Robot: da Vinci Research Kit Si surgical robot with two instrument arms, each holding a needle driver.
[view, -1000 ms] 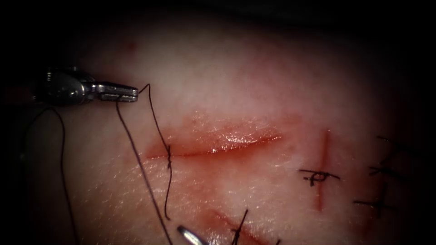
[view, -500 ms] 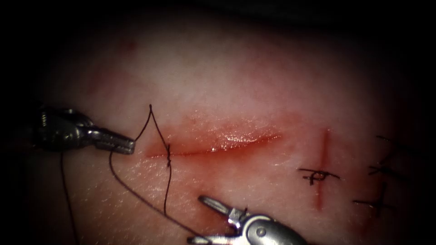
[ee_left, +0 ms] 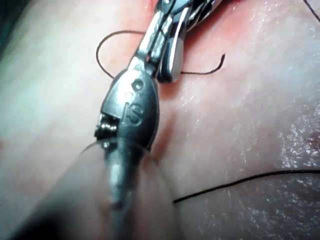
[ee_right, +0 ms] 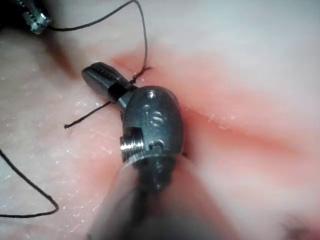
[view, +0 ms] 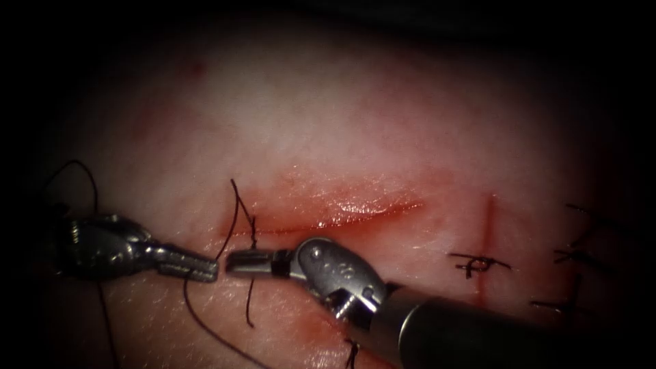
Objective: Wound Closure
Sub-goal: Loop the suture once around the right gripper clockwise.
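Observation:
The tissue (view: 342,116) has a red cut (view: 342,212) with a knot (view: 253,236) of dark thread at its left end. My left tool (view: 212,271) lies low on the left with its jaws shut on the long thread (view: 236,205), which rises from them and bends down to the knot. My right tool (view: 232,261) reaches in from the lower right, tip to tip with the left one. Its jaws are shut and empty over the short thread tail (view: 249,307) below the knot. The right wrist view shows those jaws (ee_right: 95,74) together, with the tail (ee_right: 82,117) emerging beside them.
Finished stitches sit at the right: one (view: 478,263) across a short upright cut, others (view: 570,307) farther right. One more stitch (view: 352,352) lies under the right tool's shaft. Slack thread (view: 205,328) loops over the tissue below the left tool.
The left tool came down and slightly right with the thread. The right tool rose from the bottom edge to the knot's tail, and its wide-open jaws closed.

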